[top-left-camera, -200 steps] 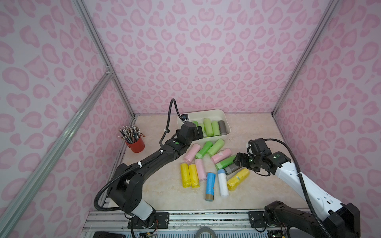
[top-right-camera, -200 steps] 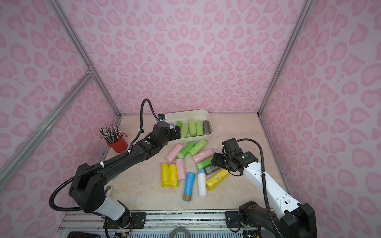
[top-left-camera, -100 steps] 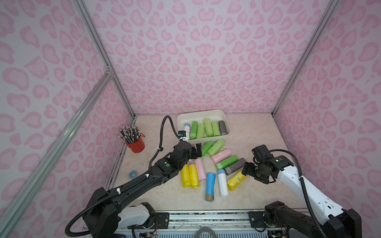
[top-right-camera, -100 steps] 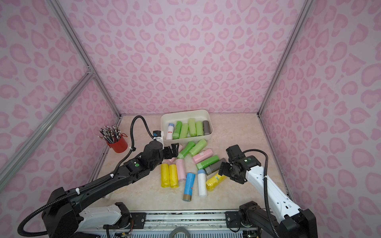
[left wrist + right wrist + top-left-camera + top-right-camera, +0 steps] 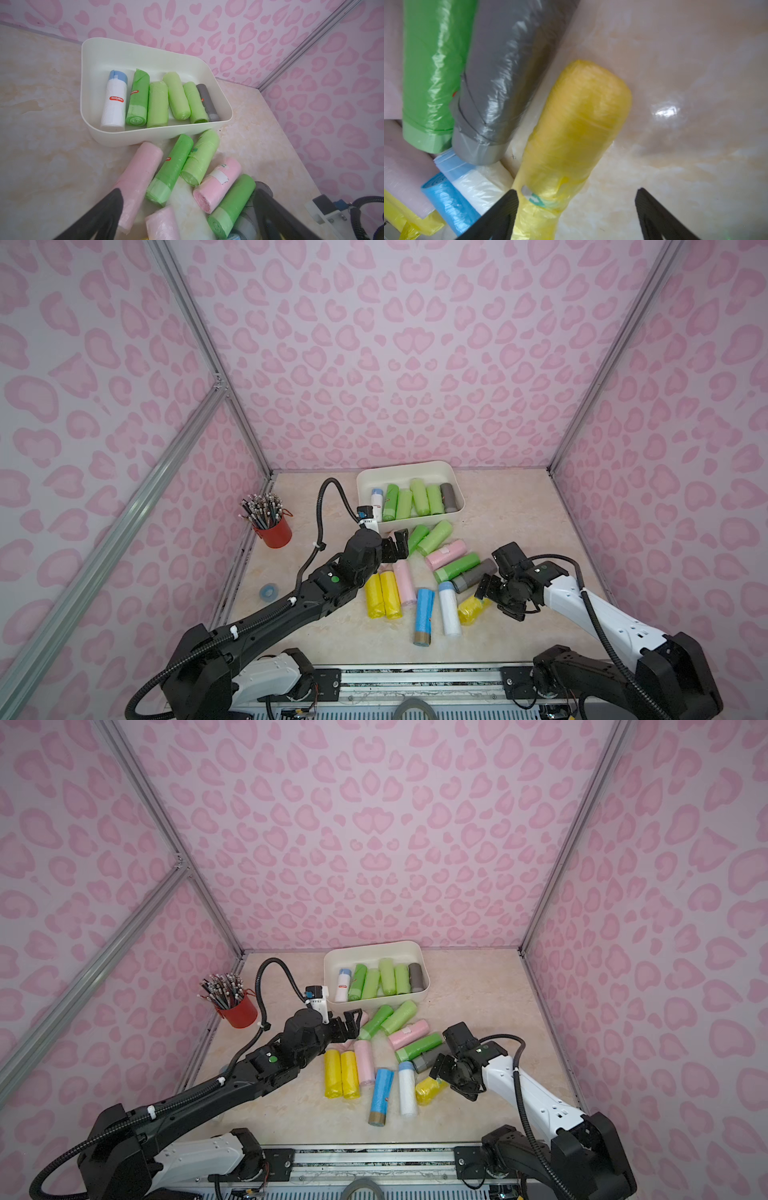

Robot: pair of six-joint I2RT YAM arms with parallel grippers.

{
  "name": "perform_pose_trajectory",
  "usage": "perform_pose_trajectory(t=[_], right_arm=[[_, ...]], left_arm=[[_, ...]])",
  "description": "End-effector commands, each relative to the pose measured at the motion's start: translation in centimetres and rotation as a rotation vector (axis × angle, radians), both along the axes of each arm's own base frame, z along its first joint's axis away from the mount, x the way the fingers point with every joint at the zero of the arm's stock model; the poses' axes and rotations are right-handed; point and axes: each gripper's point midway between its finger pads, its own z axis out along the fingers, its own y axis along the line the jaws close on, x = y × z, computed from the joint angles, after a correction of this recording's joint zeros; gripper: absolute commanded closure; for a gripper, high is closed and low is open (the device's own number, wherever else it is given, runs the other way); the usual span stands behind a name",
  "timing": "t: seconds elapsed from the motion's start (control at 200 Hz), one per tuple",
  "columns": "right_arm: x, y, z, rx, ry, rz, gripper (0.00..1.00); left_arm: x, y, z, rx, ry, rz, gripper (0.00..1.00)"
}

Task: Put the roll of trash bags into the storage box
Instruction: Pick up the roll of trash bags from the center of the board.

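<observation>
**Yellow roll between open jaws, still outside the box**

Only the right wrist view shows the right gripper point(image 5: 576, 190) spread wide astride the yellow roll point(image 5: 581, 124). One finger is against the roll's side and the other is clear of it. The roll lies on the table point(image 5: 519, 506), well in front of the storage box point(image 5: 409, 466). In both top views the gripper merely looks close to it. The left gripper point(image 5: 188, 191) hangs wide open and empty over a pink roll point(image 5: 139, 176) just in front of the box, which holds six rolls.
</observation>
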Motion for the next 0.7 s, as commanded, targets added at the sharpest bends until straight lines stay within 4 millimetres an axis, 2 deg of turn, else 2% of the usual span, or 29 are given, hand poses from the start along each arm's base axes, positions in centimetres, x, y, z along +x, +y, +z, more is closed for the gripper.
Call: perform_pose_trajectory(t=[0.0, 0.295, 0.4, 0.495, 0.575, 0.695], right_arm=[[0.5, -0.3, -0.7, -0.009, -0.017, -0.074, 0.09], [0.3, 0.0, -2.3, -0.014, -0.015, -0.111, 0.0], [0.2, -0.1, -2.7, -0.037, -0.006, -0.105, 0.03], [0.1, -0.4, -3.1, -0.054, 0.003, -0.113, 0.17], [0.1, -0.7, -3.3, -0.073, 0.001, -0.112, 0.33], [0.1, -0.9, -3.4, -0.089, 0.0, -0.104, 0.47]], left_arm=[[0.3, -0.2, 1.2, -0.02, -0.044, 0.003, 0.0], [0.4, 0.0, 1.0, -0.01, -0.048, 0.007, 0.0], [0.2, 0.0, 0.7, -0.009, -0.044, 0.002, 0.0], [0.1, 0.1, 0.5, -0.006, -0.042, -0.003, 0.0], [-0.1, 0.1, 0.4, -0.008, -0.044, -0.011, 0.0], [-0.3, 0.1, 0.2, -0.01, -0.036, -0.019, 0.0]])
